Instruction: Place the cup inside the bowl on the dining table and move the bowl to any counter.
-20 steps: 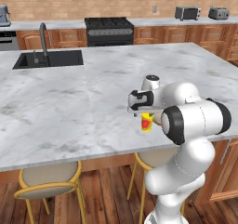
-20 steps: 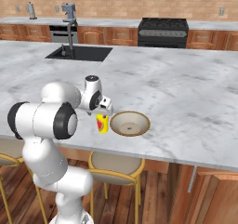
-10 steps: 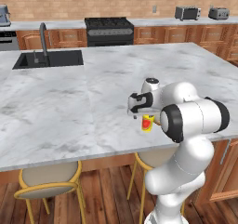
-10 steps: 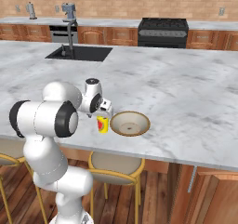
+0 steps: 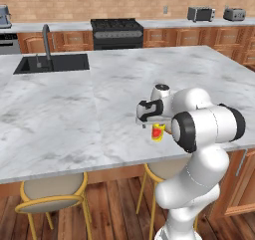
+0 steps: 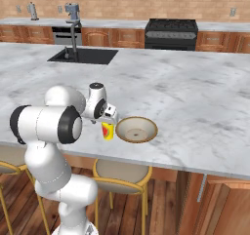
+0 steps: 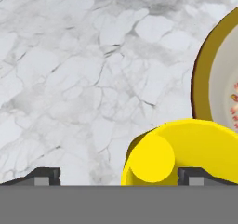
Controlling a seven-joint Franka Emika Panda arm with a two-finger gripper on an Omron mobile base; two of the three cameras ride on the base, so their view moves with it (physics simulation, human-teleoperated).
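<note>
The gripper (image 7: 118, 175) hangs over the yellow cup (image 6: 108, 130), jaws spread wide, gripping nothing. The cup stands on the dining table (image 6: 195, 97) just beside the bowl (image 6: 136, 129).

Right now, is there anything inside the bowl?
No. The bowl looks empty, just its tan inside. The yellow cup stands beside it on the table, not in it. The arm covers part of the cup, so its inside is hidden.

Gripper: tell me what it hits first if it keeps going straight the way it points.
Likely the yellow cup: the open gripper points down at its rim, though off-centre, so one fingertip may reach the marble dining table instead.
</note>
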